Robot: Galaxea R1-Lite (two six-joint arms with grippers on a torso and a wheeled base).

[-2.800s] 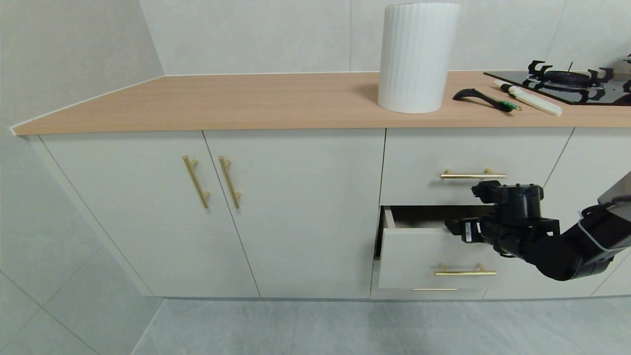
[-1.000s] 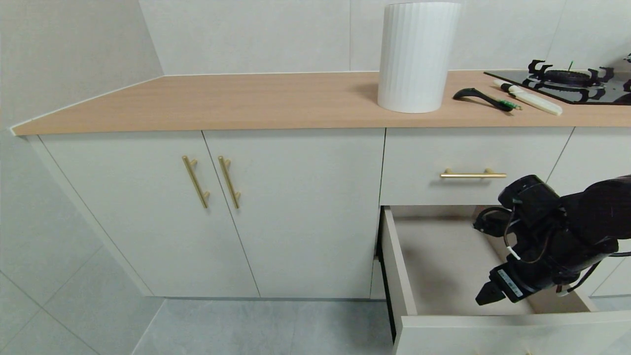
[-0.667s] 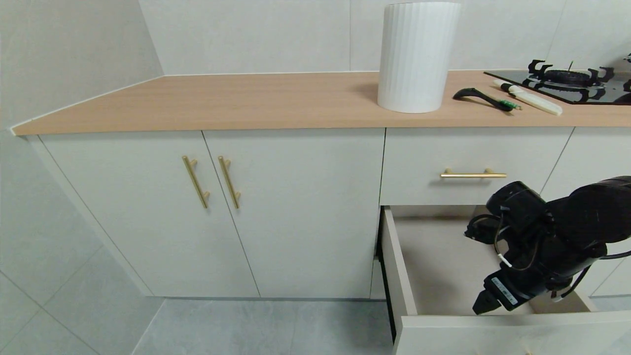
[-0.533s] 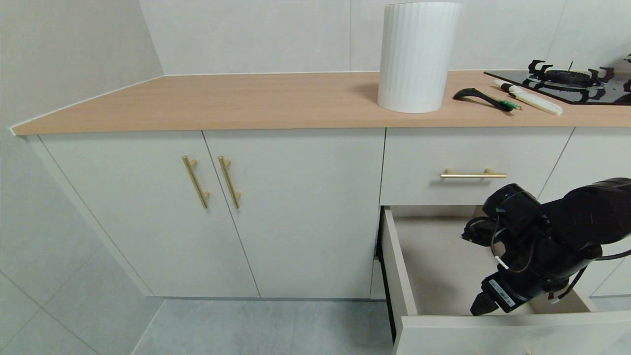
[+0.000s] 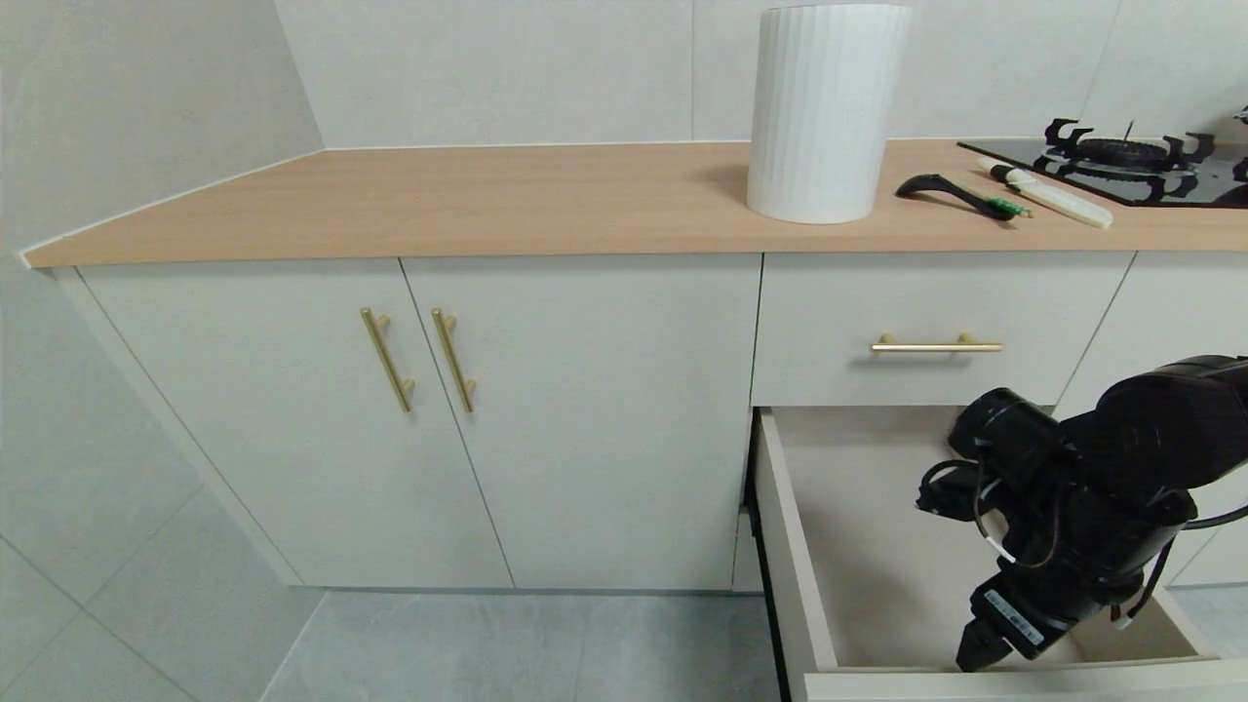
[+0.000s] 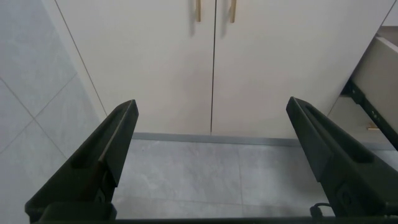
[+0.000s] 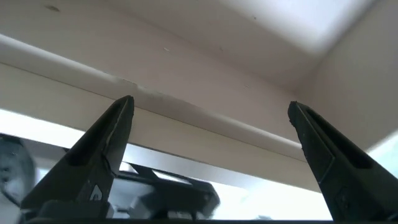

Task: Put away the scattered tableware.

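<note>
Your right end effector [image 5: 978,651] hangs tip-down inside the open pale grey drawer [image 5: 792,546], just behind its front panel, fingers spread wide. The black plastic ladle [image 5: 954,194] and long white utensil [image 5: 1051,194] lie well above it on the light wood surface [image 5: 487,200], just beside each other near the right end. Can't tell what the white utensil is, and the drawer front is cut off. The right forearm enters from the right, wrist bent down. Your left end effector [image 6: 211,155] is wide too, facing pale grey cabinet doors [image 6: 214,62].
</note>
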